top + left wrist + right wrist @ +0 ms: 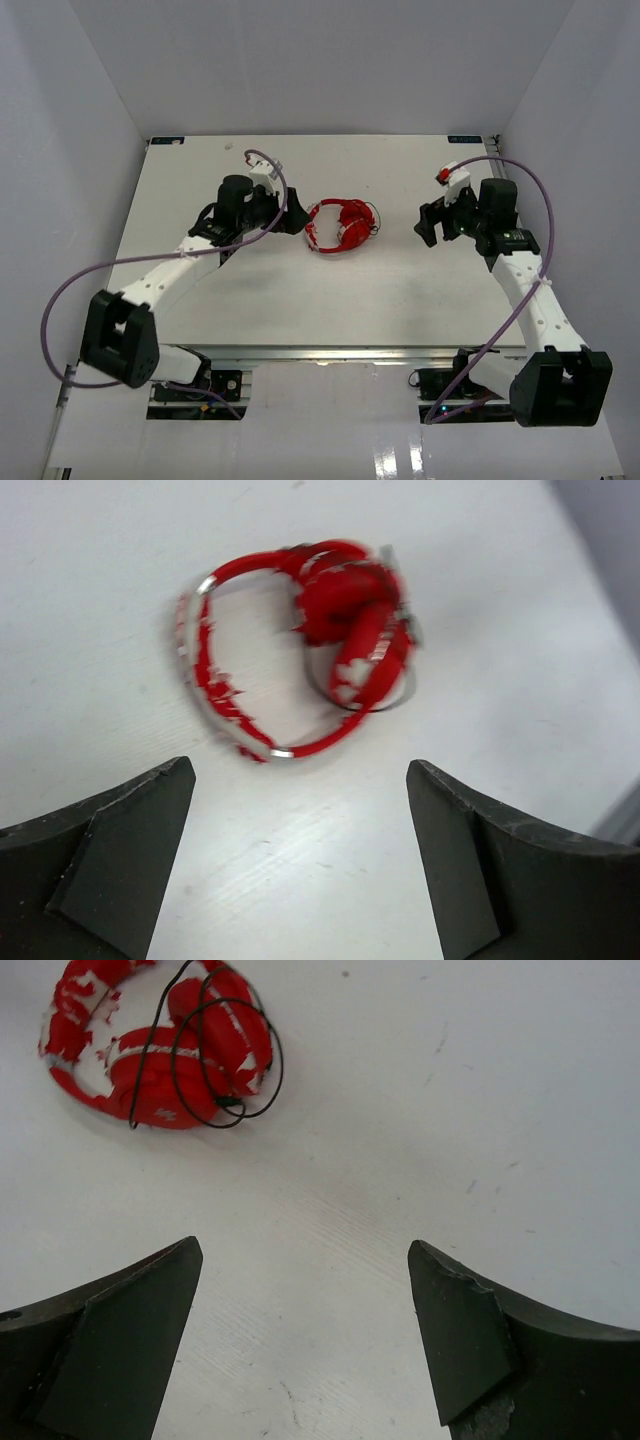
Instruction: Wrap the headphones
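Note:
The red headphones lie folded on the white table, a little behind its middle. Their thin black cable is looped over the earcups. My left gripper is open just to their left, with nothing between its fingers; in the left wrist view the headphones lie beyond the fingertips. My right gripper is open to their right, a short way off. From the right wrist the headphones show at the upper left, well clear of the empty jaws.
White walls close in the table on the left, back and right. Thick purple cables arc from each arm out past the table's sides. The arm bases stand at the near edge.

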